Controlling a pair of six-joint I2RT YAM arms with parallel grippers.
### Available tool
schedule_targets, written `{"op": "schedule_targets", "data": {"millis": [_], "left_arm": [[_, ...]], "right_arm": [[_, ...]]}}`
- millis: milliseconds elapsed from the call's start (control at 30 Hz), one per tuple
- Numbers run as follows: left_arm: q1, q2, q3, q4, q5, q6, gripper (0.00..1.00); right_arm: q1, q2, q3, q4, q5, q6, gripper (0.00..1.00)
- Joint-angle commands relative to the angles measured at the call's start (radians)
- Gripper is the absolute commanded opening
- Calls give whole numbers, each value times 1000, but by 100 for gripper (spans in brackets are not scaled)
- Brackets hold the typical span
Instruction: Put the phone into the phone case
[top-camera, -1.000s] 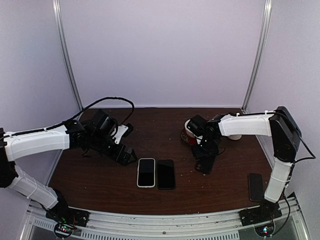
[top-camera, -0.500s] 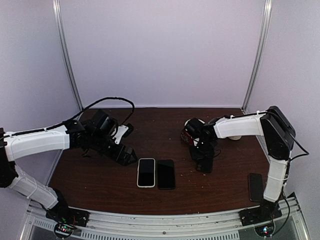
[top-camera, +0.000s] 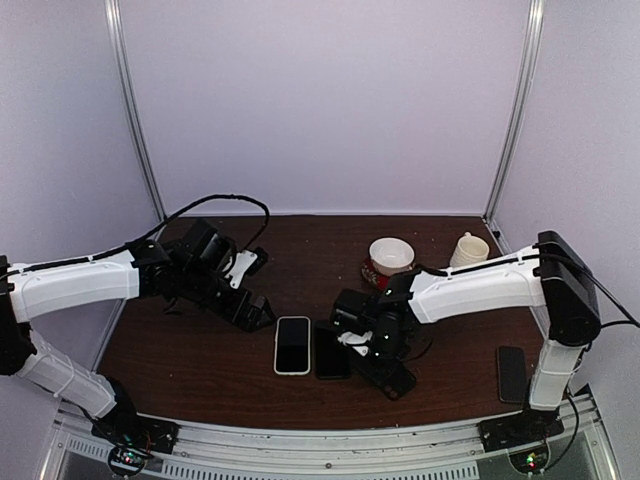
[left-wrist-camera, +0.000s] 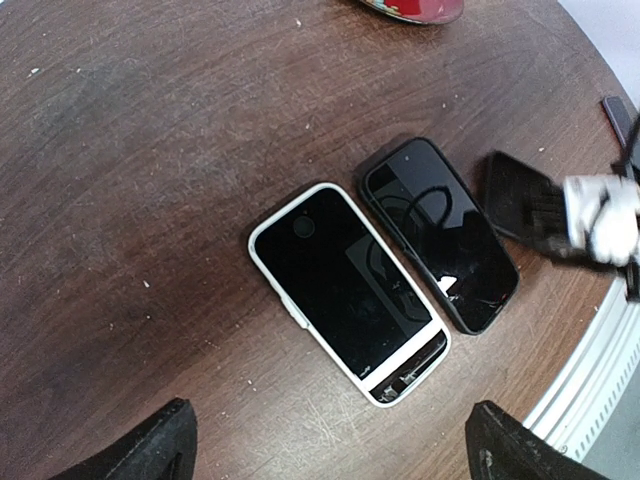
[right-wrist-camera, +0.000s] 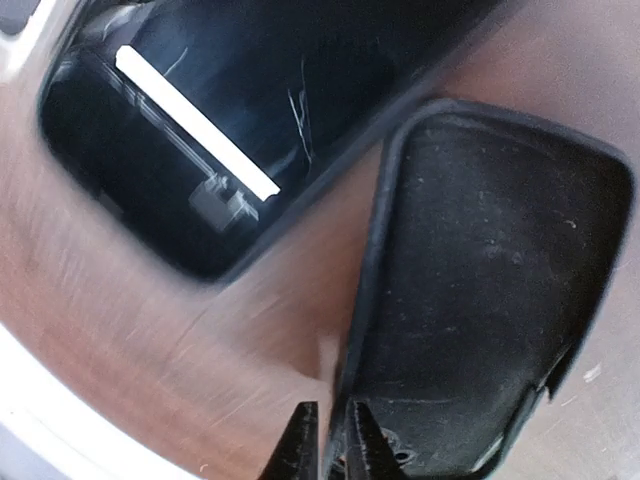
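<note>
Pinching one black case (right-wrist-camera: 480, 280): right end effector (right-wrist-camera: 327, 440) | left end effector (left-wrist-camera: 330, 455) wide | two cups (top-camera: 388, 258)

Near the front centre of the table (top-camera: 200, 370), the left phone (top-camera: 292, 345) and the right phone (top-camera: 331, 350) lie flat side by side, with the phone case (left-wrist-camera: 520, 195) just right of the latter. Behind them stands a bowl (top-camera: 390, 256), with a cup (top-camera: 467, 249) to its right. A third phone (top-camera: 511, 373) lies at the front right, well apart.
</note>
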Motion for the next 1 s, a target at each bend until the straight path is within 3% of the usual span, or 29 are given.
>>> {"op": "schedule_targets", "data": {"millis": [0, 67, 200, 300, 467, 633, 767, 967], "left_arm": [[-1, 7, 23, 16, 11, 19, 97], [-1, 8, 24, 15, 16, 20, 97], [-1, 8, 26, 8, 13, 22, 98], [-1, 11, 28, 8, 16, 22, 98], [-1, 11, 38, 3, 31, 22, 97], [-1, 1, 37, 3, 42, 22, 98], [-1, -1, 43, 0, 39, 24, 97], [0, -8, 45, 3, 57, 24, 97]], "right_arm": [[42, -25, 8, -131, 32, -17, 26], [46, -35, 5, -146, 43, 14, 34], [100, -98, 48, -183, 125, 102, 37], [153, -142, 45, -100, 161, 229, 32], [196, -161, -141, 268, 28, 462, 25], [179, -164, -269, 257, 137, 667, 22], [140, -178, -353, 251, 158, 696, 26], [-48, -190, -323, 108, 268, 554, 28]]}}
